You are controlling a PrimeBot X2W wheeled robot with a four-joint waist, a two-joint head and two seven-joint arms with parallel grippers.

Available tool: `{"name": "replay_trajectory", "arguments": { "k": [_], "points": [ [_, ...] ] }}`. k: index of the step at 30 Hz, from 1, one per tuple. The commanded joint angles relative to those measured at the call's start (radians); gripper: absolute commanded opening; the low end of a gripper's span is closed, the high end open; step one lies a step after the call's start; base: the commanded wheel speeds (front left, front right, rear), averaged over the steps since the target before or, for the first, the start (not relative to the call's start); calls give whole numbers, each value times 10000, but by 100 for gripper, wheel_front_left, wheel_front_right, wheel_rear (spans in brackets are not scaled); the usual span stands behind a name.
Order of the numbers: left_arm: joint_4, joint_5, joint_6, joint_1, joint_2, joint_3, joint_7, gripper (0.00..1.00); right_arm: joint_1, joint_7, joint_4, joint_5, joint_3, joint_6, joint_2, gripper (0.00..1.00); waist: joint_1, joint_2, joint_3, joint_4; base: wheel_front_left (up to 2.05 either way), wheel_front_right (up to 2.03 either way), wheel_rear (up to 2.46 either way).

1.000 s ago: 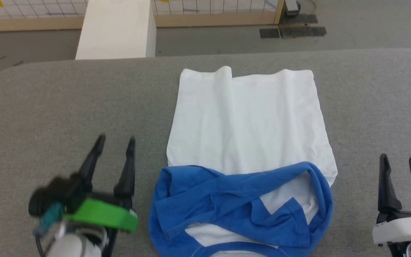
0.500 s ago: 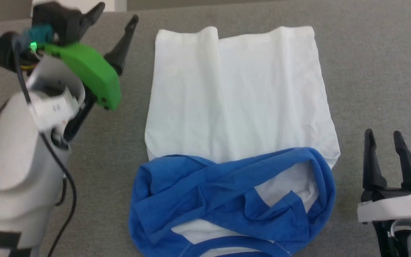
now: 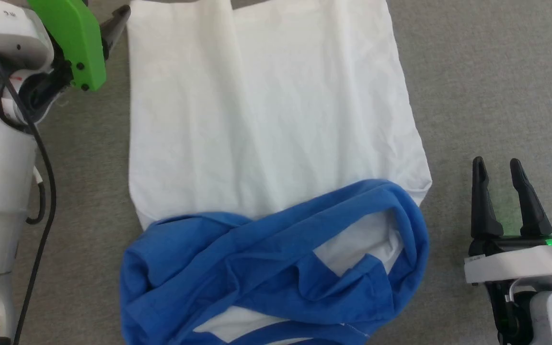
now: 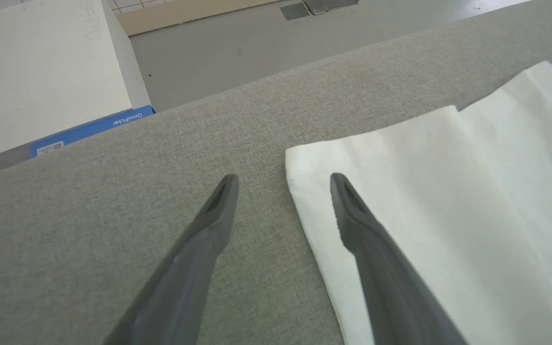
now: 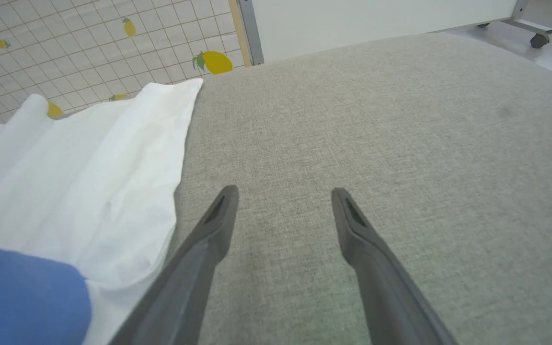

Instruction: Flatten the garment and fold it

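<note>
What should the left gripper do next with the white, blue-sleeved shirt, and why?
Probably lower the open left gripper and close on the far hem corner of the soft white shirt with blue sleeves: one finger is over that corner, the other over the grey fabric table.

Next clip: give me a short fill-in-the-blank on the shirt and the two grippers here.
1. The garment has a white body and bunched ____ sleeves.
2. Both the left gripper and the right gripper have ____ jaws.
3. The right gripper is over the bare gray table, holding ____.
Missing: blue; open; nothing.
</note>
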Motion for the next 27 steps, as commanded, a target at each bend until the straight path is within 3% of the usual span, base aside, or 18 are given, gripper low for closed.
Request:
{"name": "replay_trajectory", "arguments": {
  "k": [1,13,14,15,22,27],
  "points": [
    [-1,-143,122,-221,72,68,130,100,-215,-118,67,104,48,-13,8,100,-2,0,647,-621,0,0,0],
    [35,-91,589,21,451,-6,896,100,-478,-405,467,341,228,-13,9,100,-2,0,1058,-1032,0,0,0],
    [0,-124,571,46,458,-35,969,4,-496,-419,488,338,199,-13,9,100,-2,0,1070,-1024,0,0,0],
    [-32,-159,547,69,463,-57,1025,0,-509,-428,503,329,169,-13,9,100,-2,0,1071,-1006,0,0,0],
    [-294,-432,337,312,233,-8,330,0,-791,-402,336,-29,-170,-13,9,100,-2,0,748,-624,0,0,0],
    [-485,-619,96,537,-7,-135,-396,0,-1581,352,-566,-862,-679,-13,9,100,-2,0,428,-143,0,0,0]
  ]
}}
